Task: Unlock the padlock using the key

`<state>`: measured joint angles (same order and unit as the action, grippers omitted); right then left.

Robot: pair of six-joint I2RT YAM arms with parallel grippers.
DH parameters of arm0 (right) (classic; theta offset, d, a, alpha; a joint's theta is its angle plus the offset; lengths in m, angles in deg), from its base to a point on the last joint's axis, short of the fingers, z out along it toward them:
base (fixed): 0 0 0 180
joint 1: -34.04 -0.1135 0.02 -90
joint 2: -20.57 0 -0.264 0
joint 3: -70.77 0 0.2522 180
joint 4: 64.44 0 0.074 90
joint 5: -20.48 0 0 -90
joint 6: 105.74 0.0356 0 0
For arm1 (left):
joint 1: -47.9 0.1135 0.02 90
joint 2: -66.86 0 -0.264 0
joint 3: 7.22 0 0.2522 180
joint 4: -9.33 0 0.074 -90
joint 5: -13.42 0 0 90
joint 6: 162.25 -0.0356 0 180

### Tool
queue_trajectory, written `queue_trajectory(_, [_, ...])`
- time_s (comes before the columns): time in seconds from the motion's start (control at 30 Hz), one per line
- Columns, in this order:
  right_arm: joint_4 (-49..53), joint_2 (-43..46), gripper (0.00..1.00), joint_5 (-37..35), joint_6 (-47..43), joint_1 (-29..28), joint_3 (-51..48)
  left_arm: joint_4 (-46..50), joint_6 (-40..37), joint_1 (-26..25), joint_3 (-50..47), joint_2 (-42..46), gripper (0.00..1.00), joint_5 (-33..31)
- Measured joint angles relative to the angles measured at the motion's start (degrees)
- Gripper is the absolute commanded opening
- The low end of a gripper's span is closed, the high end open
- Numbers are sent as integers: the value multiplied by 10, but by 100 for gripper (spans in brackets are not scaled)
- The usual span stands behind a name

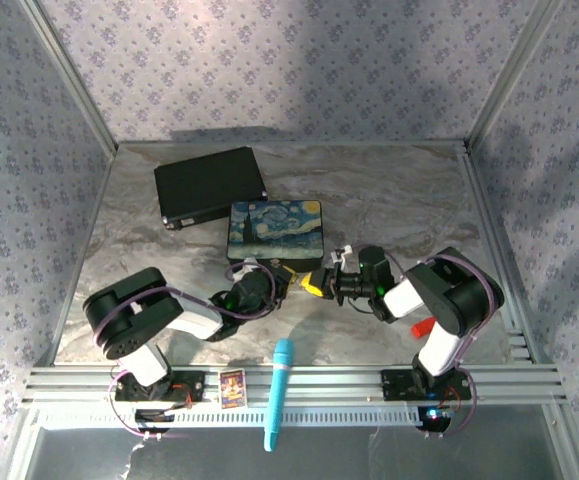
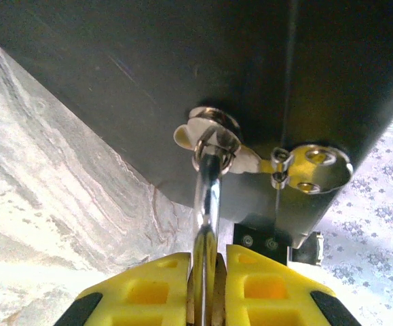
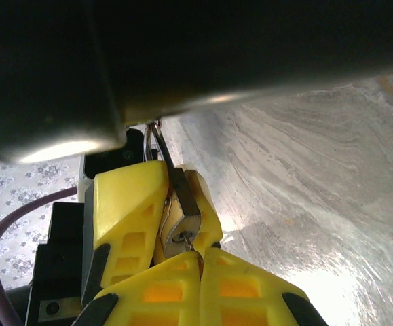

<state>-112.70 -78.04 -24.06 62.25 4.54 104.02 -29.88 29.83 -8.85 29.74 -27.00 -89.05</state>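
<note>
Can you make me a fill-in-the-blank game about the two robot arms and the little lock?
1. The fingers of the left gripper and the right gripper are ____.
2. The flat case behind the Starry Night box is ____.
3. The long pen-like thing lying between the arm bases is ____.
4. The right gripper pinches the key at the padlock, and the ____ gripper grips the padlock itself.
Missing words: yellow; black; blue; left.
</note>
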Motion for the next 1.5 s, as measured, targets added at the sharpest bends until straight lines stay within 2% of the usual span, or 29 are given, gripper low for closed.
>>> queue_trajectory(0.17, [-1,-9,0,3,2,0,10,21,-2,-3,11,0,0,-2])
queue_trajectory(0.53, [37,-8,0,-21,-4,-12,28,53,-7,-19,23,1,0,-49])
queue_trajectory(0.7, [102,29,8,-43,-34,-21,30,65,-5,-24,24,5,0,-53])
queue_trajectory(0.83, [181,76,14,-57,-71,-29,35,112,0,-32,26,36,0,-53])
queue_trajectory(0.97, [297,149,30,-92,-135,-30,48,194,-2,-35,38,80,0,-42])
queue_trajectory(1.13, [451,245,36,-133,-223,-27,63,239,-5,-33,37,98,0,-40])
queue_trajectory(1.23, [538,280,48,-148,-289,-30,78,250,-7,-32,36,98,0,-38])
queue_trajectory(1.33, [660,304,56,-217,-383,-64,132,256,-11,-28,36,98,0,-31])
queue_trajectory(1.4, [721,322,72,-289,-446,-117,177,260,-12,-24,36,100,0,-22])
queue_trajectory(1.47, [742,349,99,-353,-508,-170,205,266,-16,-21,36,106,0,-16])
queue_trajectory(1.5, [742,360,99,-372,-531,-184,208,271,-17,-21,36,109,0,-14])
